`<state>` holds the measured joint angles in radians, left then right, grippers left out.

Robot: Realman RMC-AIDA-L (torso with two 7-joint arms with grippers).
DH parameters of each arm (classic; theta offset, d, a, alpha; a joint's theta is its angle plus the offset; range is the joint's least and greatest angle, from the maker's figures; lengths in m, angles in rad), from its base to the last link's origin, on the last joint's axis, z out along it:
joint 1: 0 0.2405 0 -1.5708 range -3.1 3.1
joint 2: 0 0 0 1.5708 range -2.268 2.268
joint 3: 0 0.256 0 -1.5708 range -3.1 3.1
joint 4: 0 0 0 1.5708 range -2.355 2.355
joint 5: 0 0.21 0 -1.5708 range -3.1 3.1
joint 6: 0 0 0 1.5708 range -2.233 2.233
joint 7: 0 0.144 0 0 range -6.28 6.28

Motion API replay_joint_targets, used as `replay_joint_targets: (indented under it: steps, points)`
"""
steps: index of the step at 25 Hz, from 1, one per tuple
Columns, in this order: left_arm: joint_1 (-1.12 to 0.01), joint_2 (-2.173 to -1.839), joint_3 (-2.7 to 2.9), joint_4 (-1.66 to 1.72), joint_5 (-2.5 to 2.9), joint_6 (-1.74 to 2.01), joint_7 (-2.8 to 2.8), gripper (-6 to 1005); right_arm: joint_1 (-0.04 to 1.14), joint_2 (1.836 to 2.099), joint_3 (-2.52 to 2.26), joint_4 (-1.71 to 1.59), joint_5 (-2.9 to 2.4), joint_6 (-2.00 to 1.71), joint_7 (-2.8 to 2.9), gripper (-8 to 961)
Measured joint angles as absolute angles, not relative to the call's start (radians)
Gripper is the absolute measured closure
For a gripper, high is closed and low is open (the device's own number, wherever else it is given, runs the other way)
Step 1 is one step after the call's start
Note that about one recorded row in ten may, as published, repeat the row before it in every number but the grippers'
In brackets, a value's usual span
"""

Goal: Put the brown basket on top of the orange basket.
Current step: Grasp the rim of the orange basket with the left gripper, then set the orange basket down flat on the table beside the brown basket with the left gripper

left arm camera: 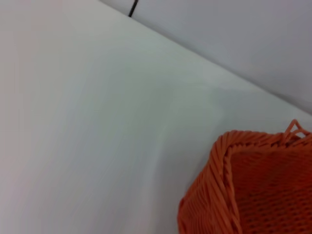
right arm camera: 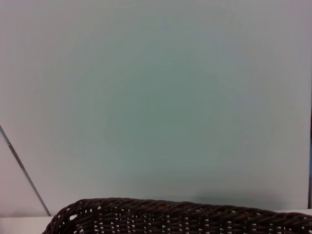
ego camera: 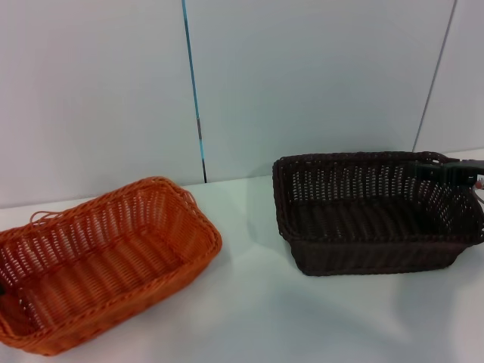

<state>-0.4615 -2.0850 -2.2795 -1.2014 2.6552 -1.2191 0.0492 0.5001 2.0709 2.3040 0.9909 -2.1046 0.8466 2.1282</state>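
On white table (ego camera: 249,318), dark open-weave brown basket (ego camera: 370,215) (right tool (ego camera: 461,172) at rim; grip unclear); orange basket (ego camera: 98,261) apart.

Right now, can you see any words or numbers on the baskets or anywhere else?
None: no words, numbers, labels or signs show in any view.
The orange basket is plain wicker with nothing written on it.
The brown basket is plain wicker too.
The white table and the wall behind it carry no text.
The right gripper, at the brown basket's right rim, shows no readable marking.
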Motion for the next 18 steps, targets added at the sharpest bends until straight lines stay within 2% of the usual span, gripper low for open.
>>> replay_joint_targets:
  steps: [18]
  points:
    - [-0.462, -2.019, -2.438, -1.169, 2.456, -1.329, 0.169, 826, 0.503, 2.071, 2.304, 0.99, -2.105, 0.842, 2.125, 114]
